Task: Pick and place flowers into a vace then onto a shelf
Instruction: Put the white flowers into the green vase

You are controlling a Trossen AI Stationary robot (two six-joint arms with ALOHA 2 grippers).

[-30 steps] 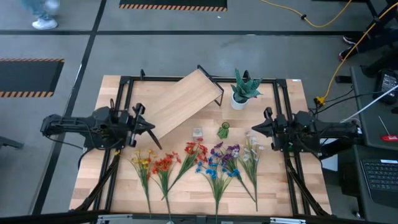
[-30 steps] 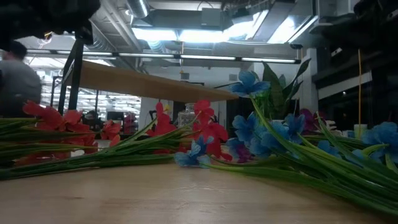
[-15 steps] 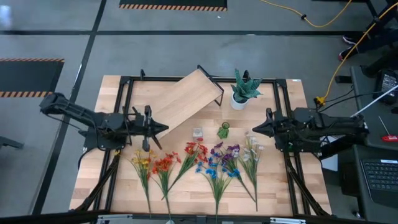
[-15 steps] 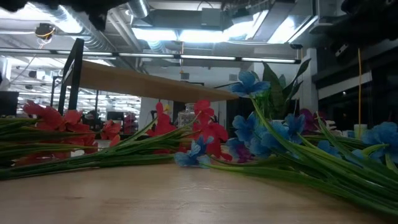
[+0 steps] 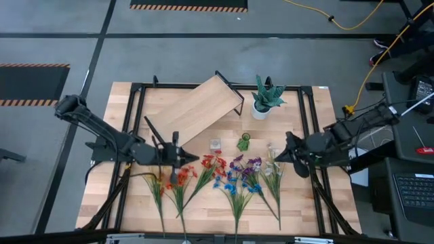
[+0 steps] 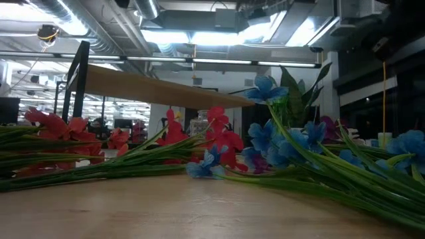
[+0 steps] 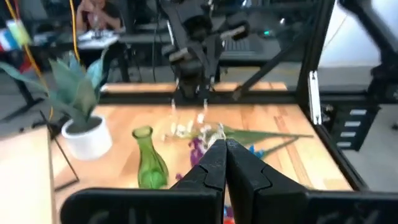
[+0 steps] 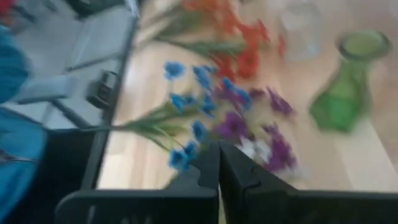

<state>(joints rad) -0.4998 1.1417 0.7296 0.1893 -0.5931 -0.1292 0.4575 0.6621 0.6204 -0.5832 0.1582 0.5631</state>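
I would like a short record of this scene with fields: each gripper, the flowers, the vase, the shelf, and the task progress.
left gripper: shut, holds nothing, above the orange-red blooms
right gripper: shut, holds nothing, beside the white blooms
flowers: all lie flat in a row on the table
green vase: upright, empty, behind the flowers
shelf: stands at an angle at the back of the table
potted plant: right of the shelf
progress: no flower picked yet

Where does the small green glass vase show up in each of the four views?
High view: green vase at table centre, above the flower row.
Low view: not identifiable.
Left wrist view: lower left, beside the potted plant.
Right wrist view: right edge.
Shared landmark: purple flowers by the vase.
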